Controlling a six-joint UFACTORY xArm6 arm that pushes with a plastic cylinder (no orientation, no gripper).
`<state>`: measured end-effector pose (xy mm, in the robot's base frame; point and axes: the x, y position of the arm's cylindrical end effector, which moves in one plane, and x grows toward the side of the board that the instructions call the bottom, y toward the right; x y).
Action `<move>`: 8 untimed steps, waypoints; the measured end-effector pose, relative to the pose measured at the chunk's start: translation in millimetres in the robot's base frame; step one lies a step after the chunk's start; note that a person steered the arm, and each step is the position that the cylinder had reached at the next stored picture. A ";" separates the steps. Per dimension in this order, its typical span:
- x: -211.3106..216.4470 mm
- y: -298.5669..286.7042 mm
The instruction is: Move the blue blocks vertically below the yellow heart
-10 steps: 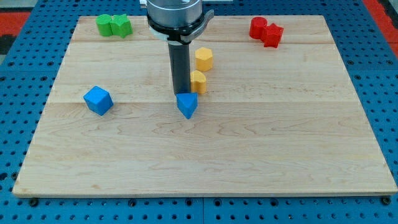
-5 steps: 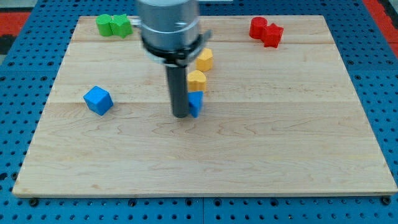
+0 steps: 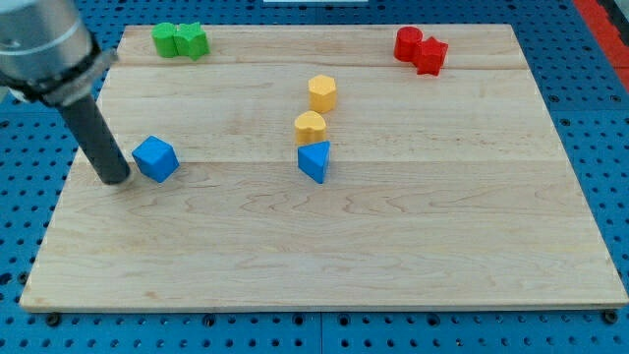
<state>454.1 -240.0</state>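
Observation:
The yellow heart (image 3: pixel 310 127) sits near the board's middle, with a yellow hexagon block (image 3: pixel 322 93) just above it. A blue triangular block (image 3: pixel 314 161) lies directly below the heart, touching or nearly touching it. A blue cube (image 3: pixel 155 158) lies at the view's left. My tip (image 3: pixel 116 180) rests on the board just left of the blue cube, a small gap apart from it.
Two green blocks (image 3: pixel 180 40) sit together at the top left of the wooden board (image 3: pixel 393 246). Two red blocks (image 3: pixel 421 48) sit together at the top right.
My tip left the blue triangular block, which it had nudged slightly right under the heart, and swept far left to stand beside the blue cube. The cube has not moved.

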 end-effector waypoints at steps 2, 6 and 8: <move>-3.6 47.7; 5.2 143.2; 49.4 227.0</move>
<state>503.5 -13.0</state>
